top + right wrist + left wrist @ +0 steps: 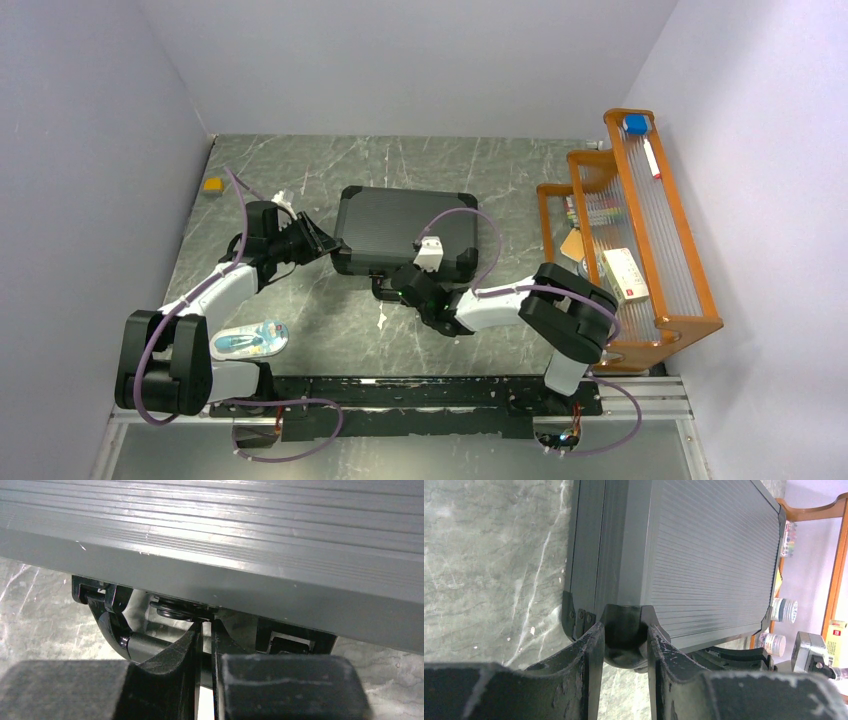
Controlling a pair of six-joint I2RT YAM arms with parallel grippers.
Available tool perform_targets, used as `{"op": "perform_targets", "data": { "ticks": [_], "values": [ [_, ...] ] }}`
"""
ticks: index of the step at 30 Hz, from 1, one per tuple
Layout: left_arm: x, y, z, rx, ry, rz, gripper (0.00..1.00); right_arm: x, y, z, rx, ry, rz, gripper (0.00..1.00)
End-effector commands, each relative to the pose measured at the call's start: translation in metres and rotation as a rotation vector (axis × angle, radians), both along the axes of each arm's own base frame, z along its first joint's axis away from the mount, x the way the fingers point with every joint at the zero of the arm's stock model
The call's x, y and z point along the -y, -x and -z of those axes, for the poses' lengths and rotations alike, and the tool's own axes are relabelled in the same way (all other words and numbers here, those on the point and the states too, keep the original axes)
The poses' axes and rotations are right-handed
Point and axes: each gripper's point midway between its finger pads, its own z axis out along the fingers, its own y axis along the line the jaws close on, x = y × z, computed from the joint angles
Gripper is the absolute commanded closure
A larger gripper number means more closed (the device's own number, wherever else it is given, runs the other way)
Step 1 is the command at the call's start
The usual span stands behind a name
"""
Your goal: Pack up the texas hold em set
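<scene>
The black ribbed hard-shell briefcase is lying flat and closed at the middle of the grey marbled counter, its handle side facing the arms. I am gripping its near left corner with the left hand. In the left wrist view the rounded black corner cap is sitting between the two fingers, which are pressing on it from both sides.

I am working the right hand at the front edge, just under the lid's lip and beside the black carry handle. Its fingers are standing almost together with only a thin slit between them, and I cannot tell whether they are pinching any part of the case.

To the right, an orange wooden rack carrying small jars and boxes is standing along the wall, apart from the case. A blue-and-white blister pack is lying near the left arm's base, and a small yellow block is sitting at the counter's far left corner.
</scene>
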Motion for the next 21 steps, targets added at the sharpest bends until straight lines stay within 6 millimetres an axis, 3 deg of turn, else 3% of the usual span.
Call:
{"op": "perform_targets", "data": {
  "ticks": [1,6,9,12,15,18,21],
  "values": [
    [0.003,0.058,0.056,-0.279,-0.056,0.051,0.73,0.043,0.003,0.048,-0.063,0.171,0.105,0.99],
    [0.004,0.055,0.051,-0.265,-0.054,0.055,0.73,0.039,0.001,0.046,-0.049,0.177,0.080,1.00],
    [0.004,0.048,0.038,-0.226,-0.059,0.060,0.71,0.025,0.004,0.026,-0.040,0.129,0.005,0.97],
    [0.003,0.036,0.017,-0.160,-0.070,0.057,0.69,0.009,0.008,-0.011,-0.024,0.060,-0.076,0.86],
    [-0.001,0.023,-0.011,-0.078,-0.093,0.034,0.65,-0.003,0.013,-0.065,0.006,-0.019,-0.151,0.74],
    [-0.012,0.013,-0.047,0.011,-0.138,-0.016,0.63,0.003,0.022,-0.106,0.026,-0.061,-0.186,0.69],
    [-0.023,0.013,-0.084,0.121,-0.181,-0.060,0.58,0.030,0.023,-0.140,0.070,-0.040,-0.130,0.58]
  ]
}}
